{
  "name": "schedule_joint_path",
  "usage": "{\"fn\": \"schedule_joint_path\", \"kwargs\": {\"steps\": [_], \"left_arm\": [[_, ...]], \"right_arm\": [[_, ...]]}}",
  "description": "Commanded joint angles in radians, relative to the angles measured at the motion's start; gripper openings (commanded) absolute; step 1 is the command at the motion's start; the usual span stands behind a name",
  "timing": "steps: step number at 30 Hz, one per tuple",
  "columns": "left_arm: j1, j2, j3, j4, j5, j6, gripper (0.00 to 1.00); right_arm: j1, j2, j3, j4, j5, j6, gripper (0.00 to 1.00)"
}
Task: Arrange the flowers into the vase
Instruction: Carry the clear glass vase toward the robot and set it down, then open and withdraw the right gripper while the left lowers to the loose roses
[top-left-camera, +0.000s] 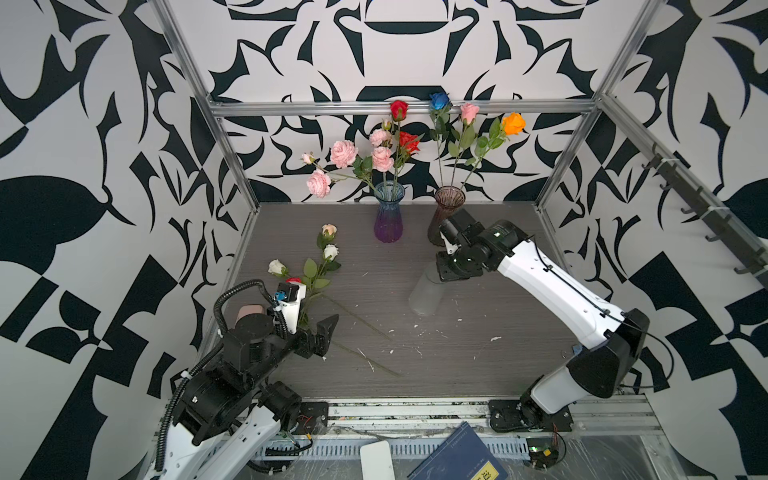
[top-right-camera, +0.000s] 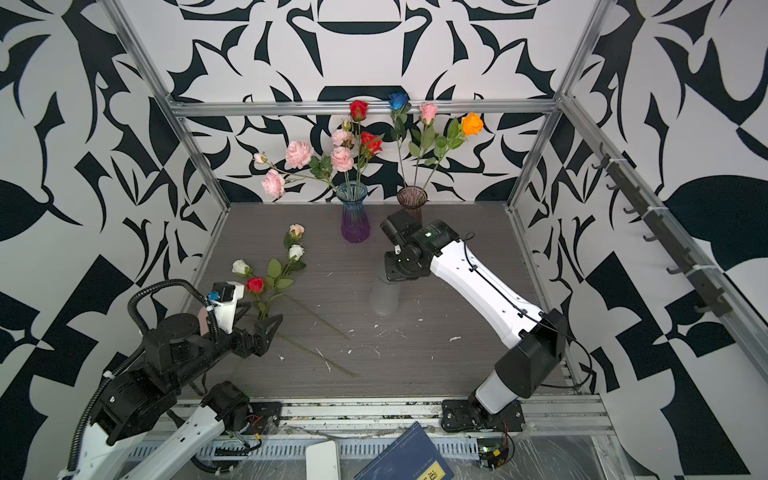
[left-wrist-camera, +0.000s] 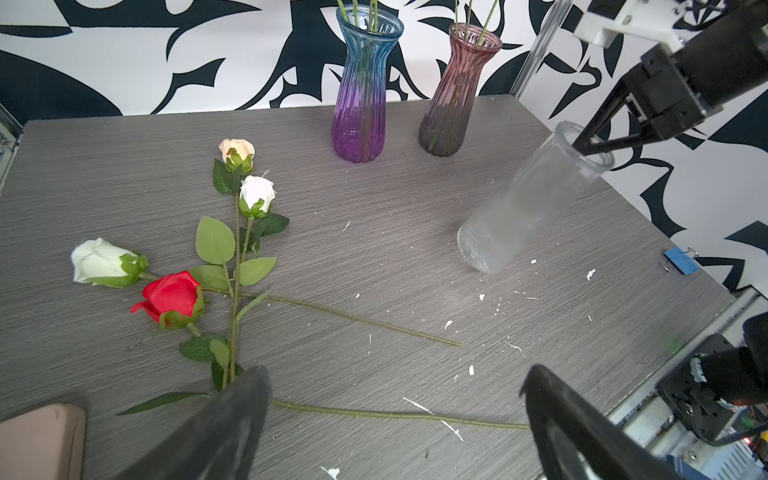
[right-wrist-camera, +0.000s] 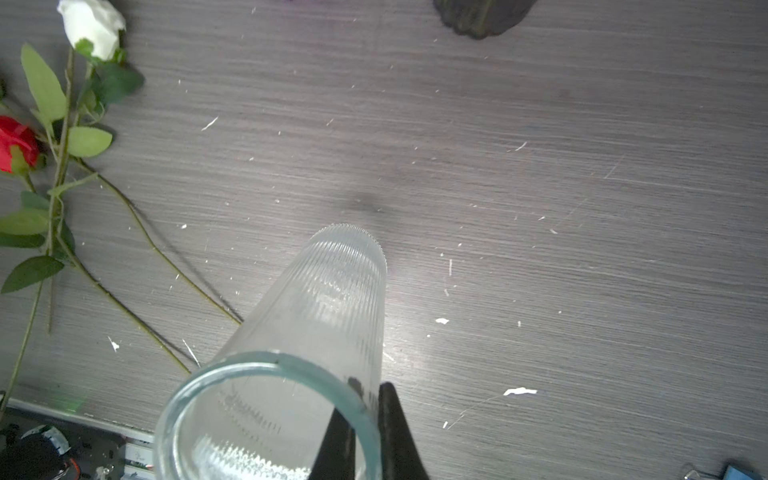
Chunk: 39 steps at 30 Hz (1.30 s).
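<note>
Right of centre on the table (top-left-camera: 478, 353), my right gripper (right-wrist-camera: 368, 388) pinches the tilted clear vase (right-wrist-camera: 332, 299) by its rim, while I see my left gripper (left-wrist-camera: 395, 376) gaping wide and empty above the loose flowers (left-wrist-camera: 255, 270) lying at left.

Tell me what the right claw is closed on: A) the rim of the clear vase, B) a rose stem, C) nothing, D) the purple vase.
A: in the right wrist view the right claw pinches the rim of the clear vase, one finger inside the mouth and one outside.
</note>
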Motion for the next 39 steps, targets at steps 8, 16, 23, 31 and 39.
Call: {"fn": "schedule_joint_path", "kwargs": {"steps": [8, 16, 23, 31, 39], "left_arm": [[0.003, -0.004, 0.001, 0.001, -0.004, -0.008, 0.99], [0.003, -0.008, 0.002, 0.0, -0.003, -0.006, 0.99], [0.002, 0.021, 0.021, -0.025, -0.011, -0.026, 0.99], [0.003, 0.227, 0.087, -0.031, 0.12, -0.122, 1.0], [0.064, 0.454, -0.008, 0.079, 0.239, -0.338, 0.86]], "right_arm": [[0.055, 0.047, 0.08, 0.045, 0.074, 0.055, 0.0], [0.057, 0.058, 0.076, 0.051, 0.069, 0.059, 0.15], [0.055, 0.033, 0.115, 0.069, 0.051, 0.057, 0.43], [-0.011, -0.114, 0.125, 0.04, 0.148, 0.038, 0.42], [-0.413, -0.488, -0.411, 0.247, -0.166, 0.133, 0.4]]}}
